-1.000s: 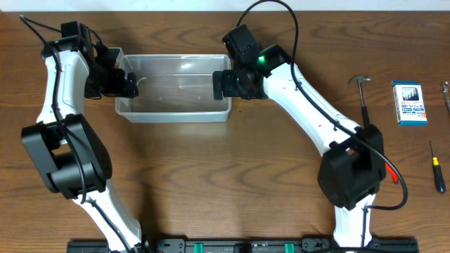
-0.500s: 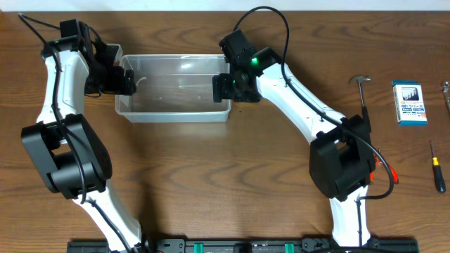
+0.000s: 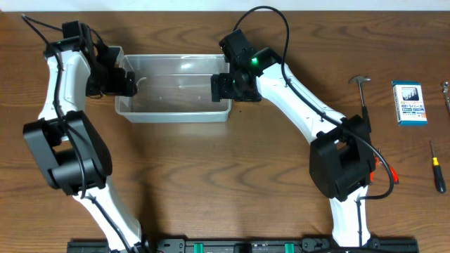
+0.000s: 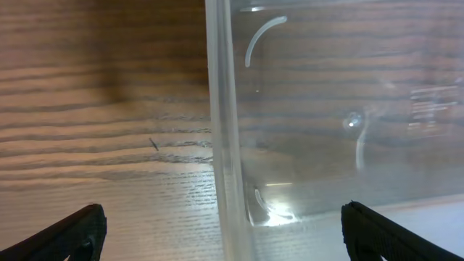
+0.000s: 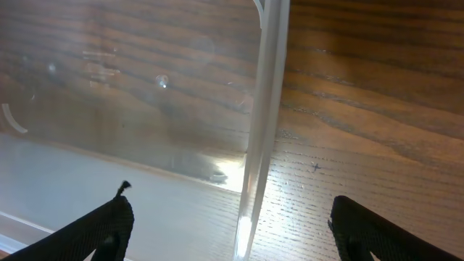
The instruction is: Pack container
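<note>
Overhead, the container [image 3: 173, 112] is lying in the upper centre of the frame, open side up, its long axis running left to right. The left gripper [image 3: 128, 83] is sitting at its left short end and the right gripper [image 3: 219, 86] at its right end, with both arms bending up from the bottom edge. In the left wrist view, the fingers [image 4: 69, 233] are standing wide apart, straddling the end wall and clear of it, a gap the overhead is hiding. In the right wrist view, the jaws are likewise gaping either side of the rim, gripping nothing.
</note>
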Robot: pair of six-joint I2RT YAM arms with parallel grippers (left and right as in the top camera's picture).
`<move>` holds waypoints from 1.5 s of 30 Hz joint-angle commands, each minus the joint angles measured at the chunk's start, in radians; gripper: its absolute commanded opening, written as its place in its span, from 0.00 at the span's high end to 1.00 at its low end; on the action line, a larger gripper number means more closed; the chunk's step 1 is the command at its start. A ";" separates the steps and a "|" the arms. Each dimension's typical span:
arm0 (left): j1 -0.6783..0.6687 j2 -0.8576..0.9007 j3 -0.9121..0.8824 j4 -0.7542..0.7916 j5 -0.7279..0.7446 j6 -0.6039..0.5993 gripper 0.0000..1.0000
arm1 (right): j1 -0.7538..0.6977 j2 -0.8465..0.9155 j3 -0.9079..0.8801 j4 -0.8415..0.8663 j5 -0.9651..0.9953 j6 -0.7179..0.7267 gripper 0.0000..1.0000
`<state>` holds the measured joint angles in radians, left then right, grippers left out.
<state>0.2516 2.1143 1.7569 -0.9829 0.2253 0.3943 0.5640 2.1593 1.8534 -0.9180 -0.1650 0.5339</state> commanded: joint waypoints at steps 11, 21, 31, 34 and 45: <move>-0.001 0.070 -0.005 -0.002 -0.008 0.001 0.14 | -0.009 0.003 0.007 -0.001 -0.008 -0.004 0.41; -0.001 0.070 0.003 0.010 -0.008 -0.011 0.31 | -0.009 0.003 0.007 0.014 -0.008 -0.004 0.53; -0.001 0.061 0.040 0.008 -0.008 -0.037 0.47 | -0.019 0.003 0.007 0.036 -0.008 -0.003 0.87; -0.001 0.060 0.057 0.000 -0.008 -0.046 0.58 | -0.031 0.003 0.007 0.036 -0.008 -0.003 0.89; -0.001 0.049 0.110 -0.008 -0.005 -0.094 0.78 | -0.070 0.003 0.007 0.036 -0.044 -0.003 0.98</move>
<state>0.2481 2.1899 1.8454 -0.9878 0.2340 0.3111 0.5095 2.1593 1.8534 -0.8814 -0.1970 0.5354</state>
